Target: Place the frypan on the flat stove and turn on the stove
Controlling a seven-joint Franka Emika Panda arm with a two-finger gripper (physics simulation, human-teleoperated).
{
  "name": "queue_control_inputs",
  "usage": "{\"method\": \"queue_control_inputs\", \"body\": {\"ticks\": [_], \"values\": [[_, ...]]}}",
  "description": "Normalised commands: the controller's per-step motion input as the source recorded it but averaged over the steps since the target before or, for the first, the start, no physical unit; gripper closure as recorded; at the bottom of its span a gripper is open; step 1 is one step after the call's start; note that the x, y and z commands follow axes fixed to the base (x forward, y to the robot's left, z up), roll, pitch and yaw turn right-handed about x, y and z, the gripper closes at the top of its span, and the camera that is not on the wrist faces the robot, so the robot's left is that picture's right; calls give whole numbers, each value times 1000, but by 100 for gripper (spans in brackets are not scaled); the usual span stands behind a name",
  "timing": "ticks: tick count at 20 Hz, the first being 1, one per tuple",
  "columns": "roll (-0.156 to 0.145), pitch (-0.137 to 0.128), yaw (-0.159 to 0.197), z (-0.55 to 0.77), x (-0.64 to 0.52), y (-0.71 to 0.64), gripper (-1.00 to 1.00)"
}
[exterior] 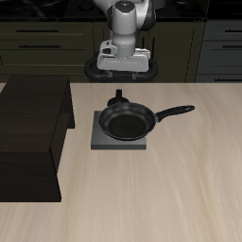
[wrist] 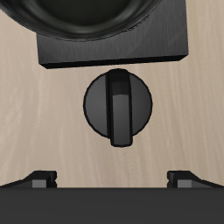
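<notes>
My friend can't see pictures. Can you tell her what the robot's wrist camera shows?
A round black knob with a raised bar across it sits on a pale wooden table, right under the camera. Next to it is the grey stove with the black pan on it. The tips of the two fingers are spread apart, holding nothing.

Frypan [exterior: 126,121]: round, shallow, black, sitting upright on the flat stove [exterior: 98,142], covering most of the plate and hiding the burner. Its long thin handle [exterior: 176,113] juts out past the plate's edge over the wooden tabletop, angled slightly toward the table's back. Stove: flat grey square plate, square to the table. Its round black knob [wrist: 117,107] sits just behind the plate, grip bar upright.
</notes>
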Motion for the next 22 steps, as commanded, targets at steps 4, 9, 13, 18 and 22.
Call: {"method": "queue_control_inputs", "body": {"ticks": [4,9,13,18,22], "values": [[-5,-2,25,-37,102,-51,-100],[-14,23,2,-85,161,-63,-100],[-11,18,0,-103,22,-28,-100],[-7,19,8,-157,21,-9,-100],[5,20,6,-205,-32,-5,-100]]}}
